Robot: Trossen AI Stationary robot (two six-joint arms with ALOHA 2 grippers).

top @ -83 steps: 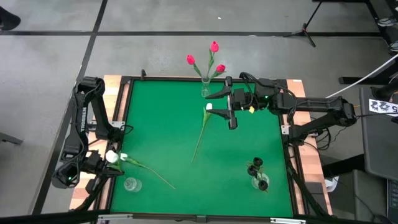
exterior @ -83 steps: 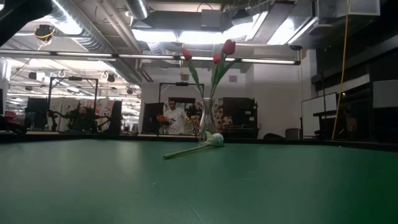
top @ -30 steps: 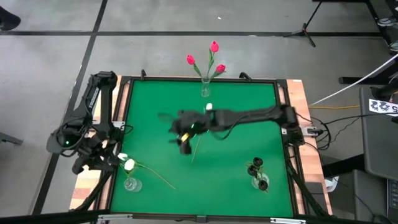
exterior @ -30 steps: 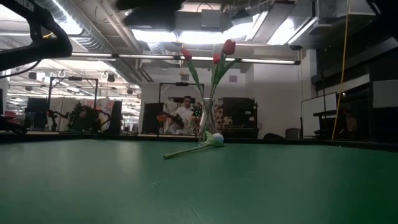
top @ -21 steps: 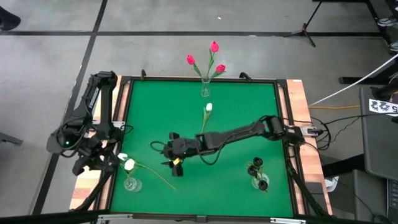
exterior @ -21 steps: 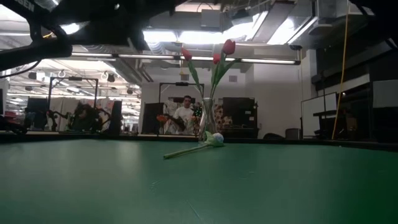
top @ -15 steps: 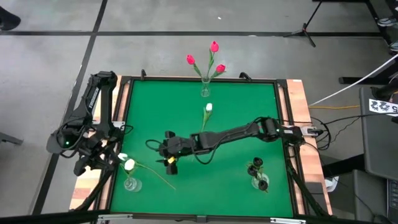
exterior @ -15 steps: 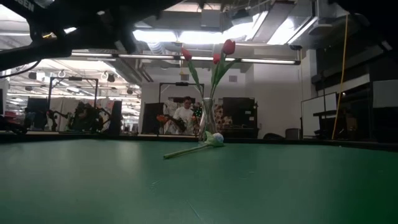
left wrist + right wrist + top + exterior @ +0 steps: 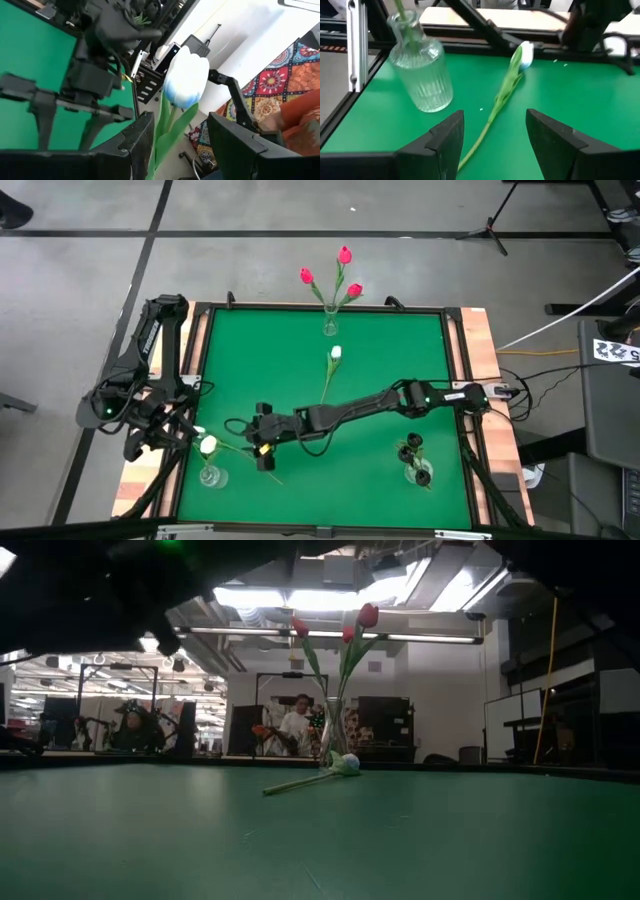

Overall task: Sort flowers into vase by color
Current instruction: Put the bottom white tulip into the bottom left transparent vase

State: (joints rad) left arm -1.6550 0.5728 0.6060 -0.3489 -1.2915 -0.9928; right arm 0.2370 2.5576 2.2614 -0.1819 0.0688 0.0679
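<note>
At the table's left edge my left gripper [image 9: 190,436] [image 9: 180,122] is part open around a white tulip [image 9: 186,75], whose head stands out past the fingertips. A second white tulip [image 9: 524,54] lies on the green table, head toward the left gripper, stem end [image 9: 274,477] toward the middle. My right gripper [image 9: 240,448] [image 9: 495,125] hovers open over this stem, reaching in from the right. Beside it stands a ribbed glass vase [image 9: 420,70] [image 9: 208,476] with a green stem in its neck. A third white tulip [image 9: 335,353] [image 9: 345,764] lies mid-table. My left gripper has the white tulip's stem and leaves [image 9: 165,130], just below the head, between its two fingers. The fingers come level from the table's left and lie across the stem. The head is clear of the table. The lower stem stands in the ribbed vase.
A glass vase with three pink-red tulips [image 9: 330,320] [image 9: 335,730] stands at the far edge. A vase with black tulips [image 9: 415,465] stands near the right front corner. A person [image 9: 297,730] shows in the room behind the table. Bare green lies at the far left and in the middle front.
My right gripper has swept from the table's middle toward the left and near edges and has come down, ending low over the stem of the tulip that lies by the ribbed vase. Its fingers have stayed open. The tulips on the table have not moved.
</note>
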